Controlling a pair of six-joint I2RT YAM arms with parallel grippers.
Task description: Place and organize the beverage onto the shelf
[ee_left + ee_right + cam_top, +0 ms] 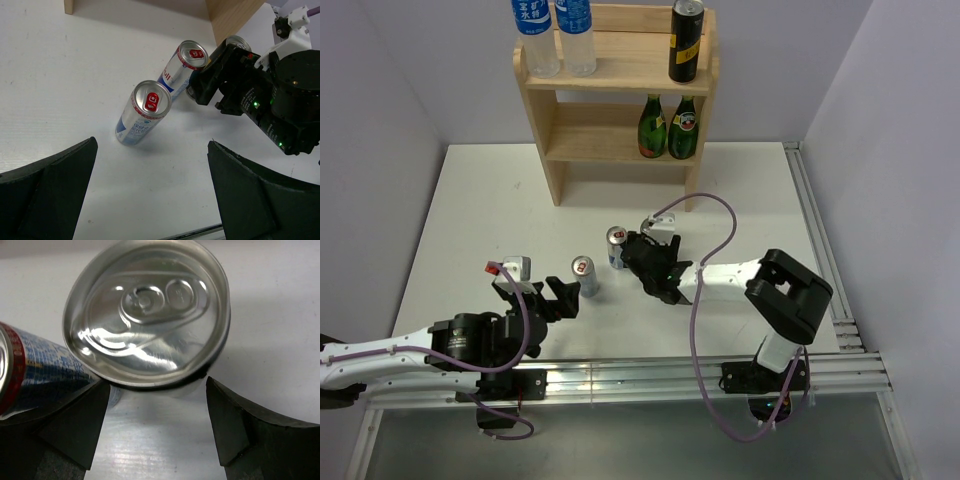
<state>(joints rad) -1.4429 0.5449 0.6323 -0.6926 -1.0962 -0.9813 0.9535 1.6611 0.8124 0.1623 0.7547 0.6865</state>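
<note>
The light-wood shelf [548,130] stands at the back. Its top tier holds two water bottles [556,35] and a black-and-gold can [686,42]. Two slim silver cans stand upright on the table, one [584,276] [144,112] just ahead of my left gripper [563,296] [152,150], which is wide open and empty. The other slim can [617,246] [35,370] stands beside a dark can with a plain silver top [147,315] [238,43]. My right gripper [638,255] [156,390] is open, its fingertips low at either side just short of that dark can.
Two green glass bottles [668,128] occupy the shelf's lower tier at the right. An aluminium rail [620,375] runs along the near edge and another [815,230] down the right side. A purple cable [720,215] loops above the right arm.
</note>
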